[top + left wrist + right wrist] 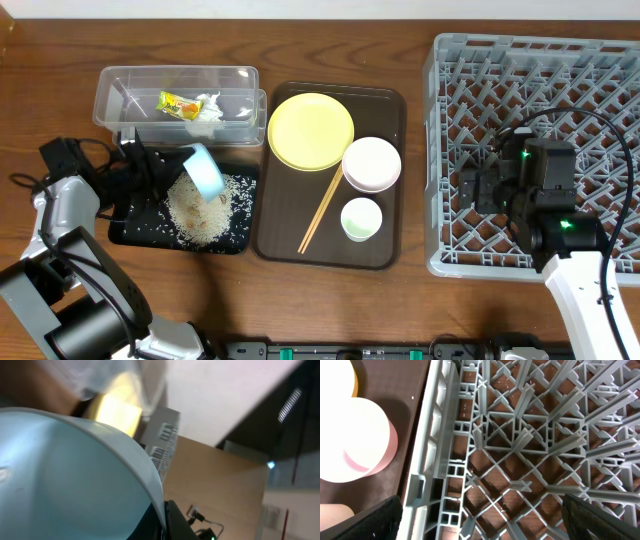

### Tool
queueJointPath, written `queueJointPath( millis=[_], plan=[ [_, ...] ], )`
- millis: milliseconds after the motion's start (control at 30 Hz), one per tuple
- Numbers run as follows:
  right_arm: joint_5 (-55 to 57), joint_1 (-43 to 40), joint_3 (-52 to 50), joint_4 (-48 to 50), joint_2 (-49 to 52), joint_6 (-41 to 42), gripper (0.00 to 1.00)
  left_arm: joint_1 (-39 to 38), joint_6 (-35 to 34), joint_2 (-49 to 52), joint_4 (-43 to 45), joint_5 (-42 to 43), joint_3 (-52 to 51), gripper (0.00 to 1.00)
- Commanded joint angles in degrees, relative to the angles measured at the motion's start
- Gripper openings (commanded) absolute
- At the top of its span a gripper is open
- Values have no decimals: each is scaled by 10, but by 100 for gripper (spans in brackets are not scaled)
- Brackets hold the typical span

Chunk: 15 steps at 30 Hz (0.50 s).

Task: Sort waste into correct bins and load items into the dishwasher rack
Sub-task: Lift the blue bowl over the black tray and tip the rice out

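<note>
My left gripper [170, 168] is shut on the rim of the light blue bowl [207, 170], tipped on its side over the black tray [128, 232], where loose rice [205, 210] lies. The bowl [65, 475] fills the lower left of the left wrist view. The clear tub [110, 95] holds the yellow-green wrapper [179, 103] and the white tissue [208, 108]. The yellow plate [311, 131], white bowl [372, 164], small white cup [361, 219] and chopsticks [321, 210] lie on the brown tray [270, 235]. My right gripper [480, 520] is open and empty over the grey rack's [610, 60] left side; the rack [520, 445] and white bowl [350, 445] show in its wrist view.
The brown serving tray sits between the black tray and the rack. The clear tub stands just behind the black tray. Cables trail by the left arm at the table's left edge.
</note>
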Motion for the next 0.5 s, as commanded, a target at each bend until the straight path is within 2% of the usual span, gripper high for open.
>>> queueJointPath(
  millis=[0,100,200,267,333,400,467],
  plan=[
    [-3,0,10,0,2,8,99,4,52,3,24,105,0,6],
    [-3,0,10,0,2,8,99,4,56,3,31,88,0,6],
    [-3,0,10,0,2,8,99,4,-2,3,29,27,0,6],
    [-3,0,10,0,2,8,99,4,-7,3,38,47,0,6],
    [-3,0,10,0,2,8,99,3,29,3,61,105,0,6],
    [-3,0,10,0,2,8,99,4,34,2,61,99,0,6],
    [-3,0,10,0,3,8,99,4,7,2,60,74,0,6]
  ],
)
